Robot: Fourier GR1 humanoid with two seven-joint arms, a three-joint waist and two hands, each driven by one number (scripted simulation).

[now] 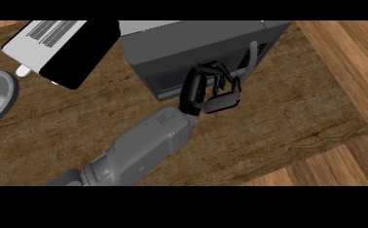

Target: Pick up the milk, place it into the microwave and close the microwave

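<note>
The milk does not show. The dark grey box microwave [194,47] sits just past the black hand [212,93], its door shut. The hand's fingers are curled, holding nothing, touching the door by the handle [252,59]. A white toaster [61,49] lies far left.

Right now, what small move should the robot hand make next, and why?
Probably a short push forward on the microwave door. The robot hand has its fingers curled against that dark front, near the handle. No milk shows outside, and I cannot tell whether the door is fully closed.
</note>
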